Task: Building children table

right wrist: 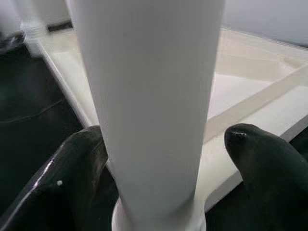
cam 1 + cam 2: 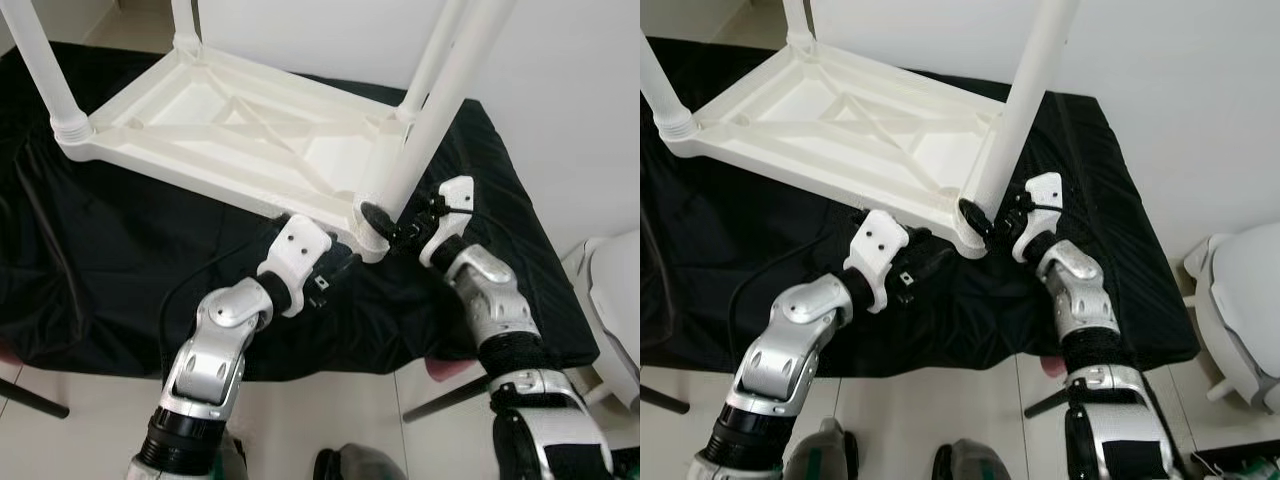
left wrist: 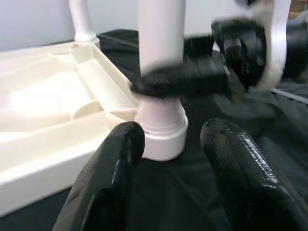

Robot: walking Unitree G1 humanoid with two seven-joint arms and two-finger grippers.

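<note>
table: the white plastic kids' table (image 2: 230,125) is lying upside down on the black cloth (image 2: 100,260), underside ribs facing up, taking up the far left and middle of the scene

near-right leg: this leg (image 2: 432,120) is standing in the corner socket (image 2: 368,228) closest to the robot, leaning a bit; can't tell if it's fully seated

other legs: one is sticking up at the far left corner (image 2: 45,65), another at the far corner (image 2: 185,20), and one more behind the near-right one

right gripper: the right gripper (image 2: 388,226) is sitting low on that leg just above the socket, fingers (image 1: 72,168) straddling the leg, one each side, looks like touching it

left gripper: the left gripper (image 3: 168,159) is hovering just beside the same corner, fingers spread apart, holding nothing

handling: I'm guessing light hollow plastic, stiff but smooth and slippery, so it's probably best gripped low near the socket, with the other gripper bracing the tabletop rim

around: white wall beyond, pale floor near, something white at the right edge (image 2: 615,300)
</note>
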